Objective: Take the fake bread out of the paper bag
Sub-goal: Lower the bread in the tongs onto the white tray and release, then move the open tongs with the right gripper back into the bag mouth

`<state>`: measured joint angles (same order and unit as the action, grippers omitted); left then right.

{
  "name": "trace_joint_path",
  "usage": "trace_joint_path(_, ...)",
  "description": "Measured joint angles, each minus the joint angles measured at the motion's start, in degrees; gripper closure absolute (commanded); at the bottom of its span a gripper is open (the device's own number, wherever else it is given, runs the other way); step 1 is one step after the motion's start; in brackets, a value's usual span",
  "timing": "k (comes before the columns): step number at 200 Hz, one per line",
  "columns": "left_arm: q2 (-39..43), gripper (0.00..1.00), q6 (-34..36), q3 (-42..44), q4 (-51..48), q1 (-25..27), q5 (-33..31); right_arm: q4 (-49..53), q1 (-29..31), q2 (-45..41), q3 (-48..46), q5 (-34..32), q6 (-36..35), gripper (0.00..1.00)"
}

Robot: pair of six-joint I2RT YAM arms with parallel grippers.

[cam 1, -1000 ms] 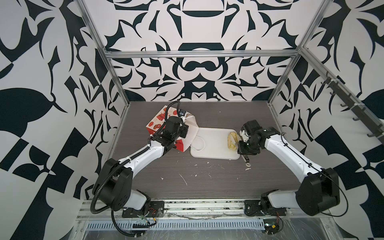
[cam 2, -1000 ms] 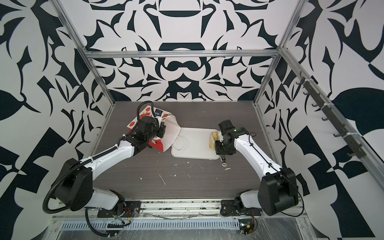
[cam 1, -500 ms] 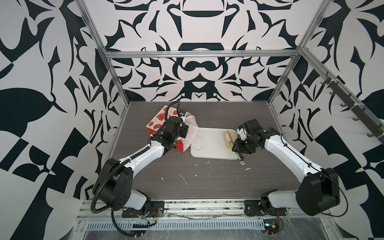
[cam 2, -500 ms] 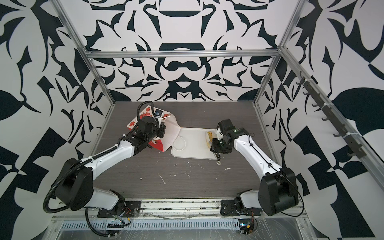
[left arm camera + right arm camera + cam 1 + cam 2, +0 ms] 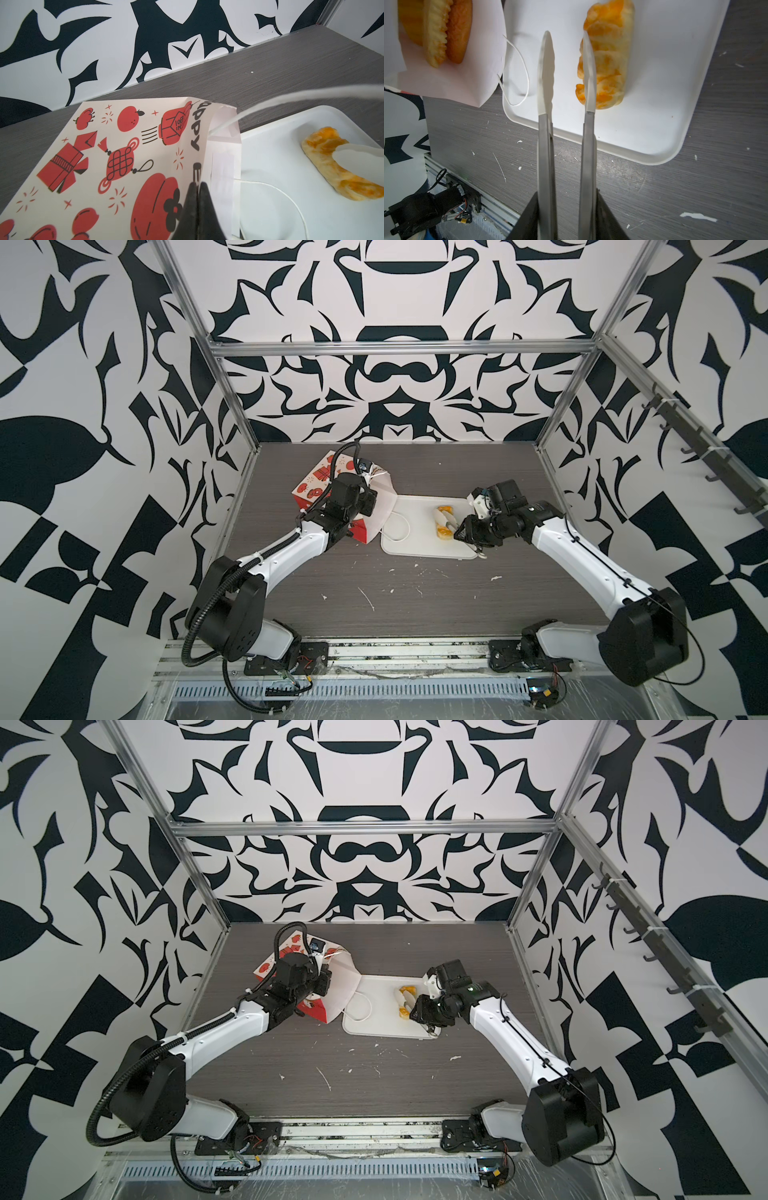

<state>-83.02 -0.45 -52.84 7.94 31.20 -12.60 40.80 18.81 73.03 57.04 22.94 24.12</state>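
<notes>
Left hand (image 5: pixel 196 187) clamps the paper bag (image 5: pixel 116 158) rim; right hand (image 5: pixel 566 193) grips tongs (image 5: pixel 545 145), tips parted. Approach the striped roll (image 5: pixel 436 31) level — avoid the cord (image 5: pixel 528 83).

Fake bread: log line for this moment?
left hand pinches paper bag | right hand holds open tongs | long twist on tray | rolls inside bag

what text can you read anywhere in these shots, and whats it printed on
"APPY": black letters running sideways along the mouth edge of the paper bag; a letter like "E" follows, and the rest is hidden by the fold and the left gripper.
Small writing on the bag's red box motif: too small to read.
Label on the wiring by the rail, in the right wrist view: too blurred to read.
Both top views: nothing readable.
</notes>
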Motion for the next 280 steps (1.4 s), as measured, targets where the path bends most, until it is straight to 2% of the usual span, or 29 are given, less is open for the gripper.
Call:
trace_joint_path(36, 0.0, 1.00, 0.0, 0.0, 0.0, 0.0, 0.0, -2.8, 2.5, 0.2, 0.0, 1.0, 0.4, 0.61)
trace_joint_path(69, 0.0, 1.00, -0.1, 0.2, 0.0, 0.0, 0.0, -6.2, 3.8, 4.0, -0.8, 2.1, 0.9, 0.61)
trace_joint_path(116, 0.0, 1.00, -0.2, 0.5, 0.0, 0.0, 0.0, -6.8, 3.7, 7.8, -2.2, 0.0, 0.5, 0.62)
trace_joint_path(216, 0.1, 1.00, -0.2, 0.5, -0.1, 0.0, 0.0, -4.4, -2.3, 3.1, -5.8, -3.5, -2.5, 0.62)
trace_joint_path(280, 0.1, 1.00, -0.2, 0.5, -0.2, 0.0, 0.0, -3.5, -3.4, 2.7, -5.9, -4.7, -4.2, 0.61)
